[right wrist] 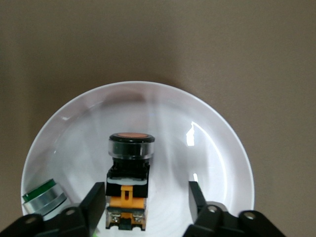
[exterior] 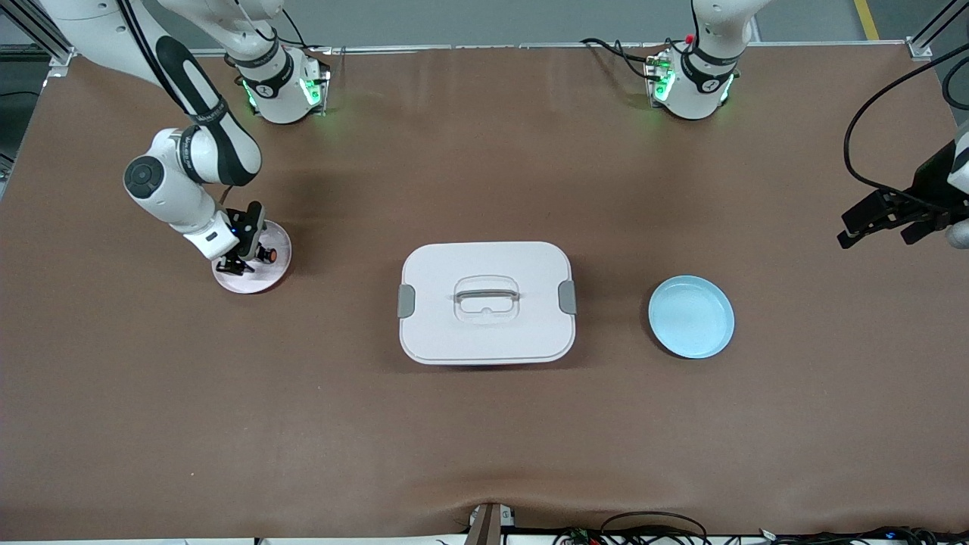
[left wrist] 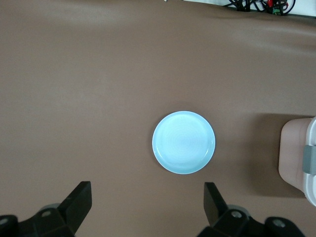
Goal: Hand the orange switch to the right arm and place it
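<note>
The orange switch (exterior: pixel 266 255) lies on its side on a pale pink plate (exterior: pixel 261 284) toward the right arm's end of the table. My right gripper (exterior: pixel 241 262) is down at the plate, open. In the right wrist view the switch (right wrist: pixel 129 182), with its black body, tan side and orange cap, rests on the plate (right wrist: pixel 207 143) between the open fingers of the right gripper (right wrist: pixel 148 193), close to one finger and well apart from the other. My left gripper (exterior: pixel 874 236) waits open and empty in the air at the left arm's end of the table; the left wrist view (left wrist: pixel 148 193) shows its fingers spread wide.
A small clear part with a green cap (right wrist: pixel 43 197) lies at the plate's rim beside the switch. A white lidded box with a handle (exterior: pixel 486 303) stands mid-table. An empty light blue plate (exterior: pixel 691 316) lies between the box and the left arm's end; it also shows in the left wrist view (left wrist: pixel 183 142).
</note>
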### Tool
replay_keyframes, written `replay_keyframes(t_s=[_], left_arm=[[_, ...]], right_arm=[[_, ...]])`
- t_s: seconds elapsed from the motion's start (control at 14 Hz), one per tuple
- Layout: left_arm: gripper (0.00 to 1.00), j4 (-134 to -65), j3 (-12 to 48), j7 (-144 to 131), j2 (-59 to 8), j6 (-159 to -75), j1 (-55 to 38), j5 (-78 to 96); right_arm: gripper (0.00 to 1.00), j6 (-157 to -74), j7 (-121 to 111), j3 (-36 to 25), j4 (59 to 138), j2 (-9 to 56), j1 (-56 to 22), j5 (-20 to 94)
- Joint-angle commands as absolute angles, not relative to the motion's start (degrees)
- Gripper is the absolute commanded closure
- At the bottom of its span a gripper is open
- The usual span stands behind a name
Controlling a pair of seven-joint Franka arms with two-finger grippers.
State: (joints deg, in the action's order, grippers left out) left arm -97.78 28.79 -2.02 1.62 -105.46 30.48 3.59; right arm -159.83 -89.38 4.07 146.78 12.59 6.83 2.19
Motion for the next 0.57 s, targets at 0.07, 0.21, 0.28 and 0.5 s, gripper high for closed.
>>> replay_keyframes(t_s=[0.07,0.21,0.28,0.5], left_arm=[[0.00,-95.01,29.00,-1.58,-0.43,-103.89,30.59,2.46],[0.00,-95.01,29.00,-1.76,-0.88,-103.89,29.97,1.42],[0.00,-95.01,29.00,-2.02,-1.05,-103.80,29.19,0.62],[0.00,-95.01,19.30,-2.20,-1.76,-103.80,19.47,0.35]], right_arm=[[0.00,-151.47,-88.77,4.04,143.53,11.52,6.94,2.02],[0.00,-145.14,-88.68,4.04,140.99,10.20,6.94,2.02],[0.00,-141.98,-88.86,4.04,139.15,9.67,6.94,2.02],[0.00,-130.90,-88.77,3.96,133.00,8.53,6.94,2.02]])
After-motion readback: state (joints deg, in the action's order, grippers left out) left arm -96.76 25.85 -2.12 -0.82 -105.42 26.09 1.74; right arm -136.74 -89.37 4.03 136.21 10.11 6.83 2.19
